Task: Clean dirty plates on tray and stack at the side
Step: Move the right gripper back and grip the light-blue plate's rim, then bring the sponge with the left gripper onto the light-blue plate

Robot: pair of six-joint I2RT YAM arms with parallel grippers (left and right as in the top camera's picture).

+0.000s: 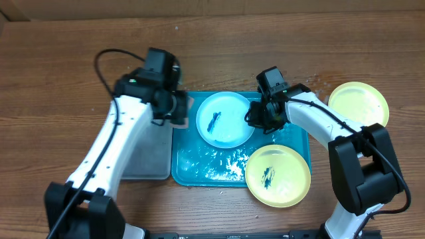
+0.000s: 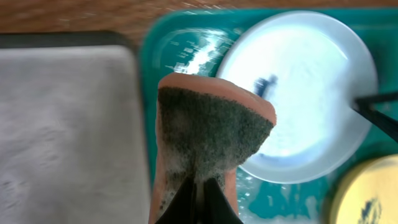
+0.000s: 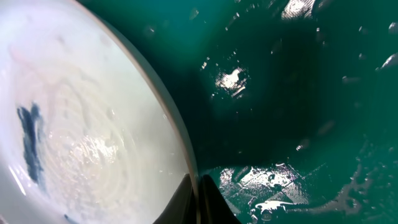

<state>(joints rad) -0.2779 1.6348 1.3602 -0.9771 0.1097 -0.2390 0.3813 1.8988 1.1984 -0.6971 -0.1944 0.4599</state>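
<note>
Overhead: two arms lean in over the teal tray point(image 1: 199, 166), one from each short side.
Left gripper point(image 2: 199, 202): fingers pinched tight on the sponge point(image 2: 208, 137), gripping its near end.
Sponge: orange body, dark scouring face flecked with suds, sticking out straight ahead of the left fingertips. It touches nothing below.
Right gripper point(image 3: 199, 199): fingers closed on the rim of the blue-rimmed plate point(image 1: 226, 119), one tip on the plate side, the other on the tray side.
Blue-rimmed plate: lies flat in the tray, dark smear near its centre, ahead and to the right of the left fingers.
Smeared yellow-green plate point(image 1: 277, 175): sits on the tray's corner, overhanging the rim, back from the right fingers toward that arm's base.
Outer yellow-green plate point(image 1: 358, 104): on the wooden table point(image 1: 66, 66), off the tray, well apart from the right fingers.
Grey tray point(image 1: 149, 156): black-rimmed, against the teal tray's edge, left of the left fingers.
Tray floor: wet, soapy patches just beside the right fingertips.
</note>
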